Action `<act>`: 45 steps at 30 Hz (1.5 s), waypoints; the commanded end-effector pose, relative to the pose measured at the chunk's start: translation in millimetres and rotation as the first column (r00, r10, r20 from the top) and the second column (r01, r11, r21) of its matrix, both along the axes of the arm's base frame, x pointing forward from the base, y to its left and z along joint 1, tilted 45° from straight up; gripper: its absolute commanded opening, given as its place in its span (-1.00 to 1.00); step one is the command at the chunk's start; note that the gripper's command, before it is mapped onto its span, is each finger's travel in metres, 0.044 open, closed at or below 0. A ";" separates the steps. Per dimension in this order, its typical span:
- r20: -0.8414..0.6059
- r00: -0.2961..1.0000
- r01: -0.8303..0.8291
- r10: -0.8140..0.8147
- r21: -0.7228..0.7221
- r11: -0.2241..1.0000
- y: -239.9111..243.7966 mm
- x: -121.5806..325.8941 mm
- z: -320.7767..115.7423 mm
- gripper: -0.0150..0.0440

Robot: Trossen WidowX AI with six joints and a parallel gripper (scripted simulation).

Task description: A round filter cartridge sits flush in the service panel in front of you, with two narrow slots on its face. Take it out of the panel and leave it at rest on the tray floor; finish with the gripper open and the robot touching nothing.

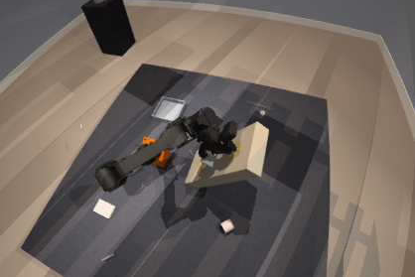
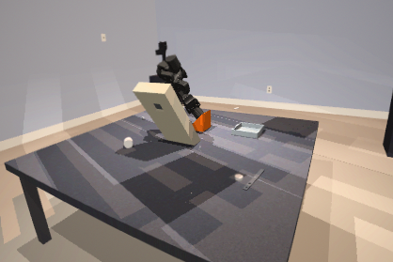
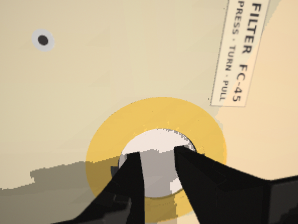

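The service panel (image 1: 256, 151) (image 2: 175, 119) (image 3: 115, 65) is a pale, slanted box. In the wrist view a yellow ring (image 3: 104, 135) surrounds the round white filter cartridge (image 3: 157, 138), which sits in its opening; whether it stands proud of the face cannot be told. My gripper (image 3: 155, 154) is shut on the cartridge, its two black fingertips on the cartridge face. The fingers hide the two slots. The tray (image 2: 247, 133), shallow and grey-blue, lies on the table beyond the arm, away from the gripper; it also shows in the top view (image 1: 164, 118).
An orange block (image 1: 161, 159) (image 2: 203, 121) stands beside the panel, under the arm. A white cylinder (image 1: 226, 226) (image 2: 128, 143), a pale block (image 1: 104, 208), a small bar (image 1: 108, 257), a flat strip (image 2: 254, 179) and a small white disc (image 1: 262, 112) (image 2: 239, 177) lie on the table.
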State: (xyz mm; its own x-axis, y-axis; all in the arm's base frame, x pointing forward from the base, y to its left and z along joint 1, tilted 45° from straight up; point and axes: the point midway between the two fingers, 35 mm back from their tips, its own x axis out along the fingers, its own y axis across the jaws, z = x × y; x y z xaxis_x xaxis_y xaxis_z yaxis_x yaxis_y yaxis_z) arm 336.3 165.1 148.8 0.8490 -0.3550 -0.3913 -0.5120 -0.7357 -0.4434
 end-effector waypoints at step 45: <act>-0.003 1.000 0.013 -0.013 0.012 1.000 -3.7 -80.4 -1.4 -0.49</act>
